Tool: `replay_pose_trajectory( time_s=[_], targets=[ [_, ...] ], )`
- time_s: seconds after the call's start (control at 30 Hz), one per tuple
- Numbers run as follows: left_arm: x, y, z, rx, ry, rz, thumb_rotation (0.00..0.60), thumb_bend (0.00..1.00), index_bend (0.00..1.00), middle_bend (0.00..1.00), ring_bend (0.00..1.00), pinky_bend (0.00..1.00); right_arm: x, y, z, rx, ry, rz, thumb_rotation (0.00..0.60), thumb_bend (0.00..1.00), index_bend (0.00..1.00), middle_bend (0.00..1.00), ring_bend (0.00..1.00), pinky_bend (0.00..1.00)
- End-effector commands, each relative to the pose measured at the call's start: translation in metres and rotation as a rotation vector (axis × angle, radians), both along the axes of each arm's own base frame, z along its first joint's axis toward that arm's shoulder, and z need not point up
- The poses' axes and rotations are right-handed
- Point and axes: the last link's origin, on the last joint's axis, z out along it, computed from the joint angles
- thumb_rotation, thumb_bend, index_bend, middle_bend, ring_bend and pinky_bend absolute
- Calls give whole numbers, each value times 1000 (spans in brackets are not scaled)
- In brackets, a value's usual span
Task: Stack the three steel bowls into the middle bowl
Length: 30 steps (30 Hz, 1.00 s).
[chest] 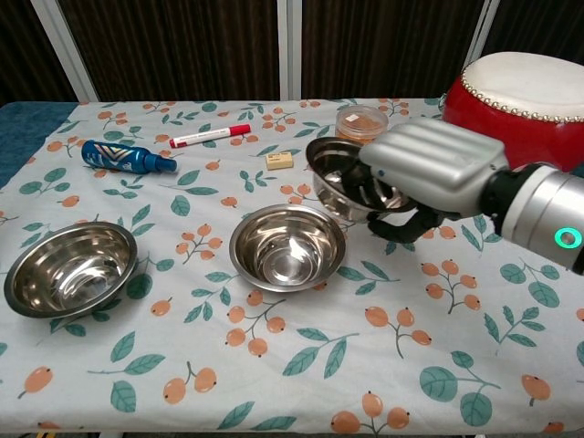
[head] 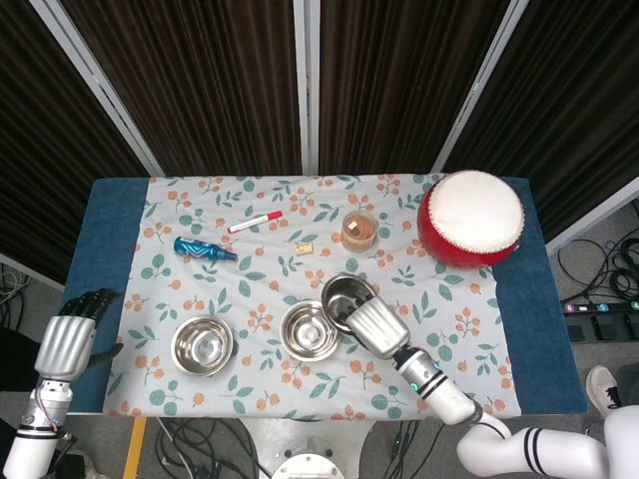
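Observation:
My right hand [head: 376,326] [chest: 429,169] grips a steel bowl [head: 345,295] [chest: 339,179] by its rim and holds it tilted in the air, just right of and above the middle bowl [head: 311,330] [chest: 286,247]. The middle bowl sits upright on the floral cloth. A third steel bowl [head: 202,345] [chest: 69,267] rests to the left of it. My left hand [head: 66,343] hangs off the table's left edge with nothing in it, fingers curled slightly apart.
A red drum [head: 471,219] [chest: 517,99] stands at the back right. A jar with a clear lid [head: 359,230] [chest: 358,119], a small eraser [chest: 279,161], a red marker [chest: 209,137] and a blue bottle [chest: 123,157] lie across the back of the cloth.

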Motion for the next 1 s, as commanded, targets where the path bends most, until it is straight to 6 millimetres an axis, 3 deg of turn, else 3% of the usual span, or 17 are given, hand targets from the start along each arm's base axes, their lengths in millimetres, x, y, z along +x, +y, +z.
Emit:
replay_pose_trajectory(
  time_s=[0.03,0.27,0.33,0.4,0.43,0.53,0.57,0.67,1.0],
  targets=[
    [-2,-1,2,4,1,6,600,114,276,317,244,301,15,2,-16,34,4,15,600,409,721,592,492,585],
    [-8,-1,4,11,-2,27,600,115,276,317,244,301,37,4,-36,69,3,64,600,412,722,592,492,585],
    [-9,-1,5,13,-4,28,600,115,276,317,244,301,40,4,-38,75,12,75,600,358,689,565,476,555],
    [-10,-1,6,17,-5,29,600,113,276,317,244,301,39,4,-38,98,38,81,600,203,549,457,358,404],
    [-11,-1,7,17,-6,30,600,111,275,317,244,301,38,4,-38,110,52,80,600,103,426,349,222,253],
    [-12,-1,8,21,-4,35,600,103,276,317,244,300,37,2,-32,127,93,68,600,6,182,131,13,19],
    [-13,-1,8,23,0,39,600,100,276,317,244,300,38,2,-29,128,100,62,600,0,124,84,0,1],
    [-13,-1,8,24,3,46,600,95,276,317,244,300,40,1,-16,110,99,47,600,0,73,41,0,0],
    [0,-2,0,-40,7,13,600,96,276,317,244,314,35,8,63,-63,58,-1,600,0,51,40,0,0]
  ],
)
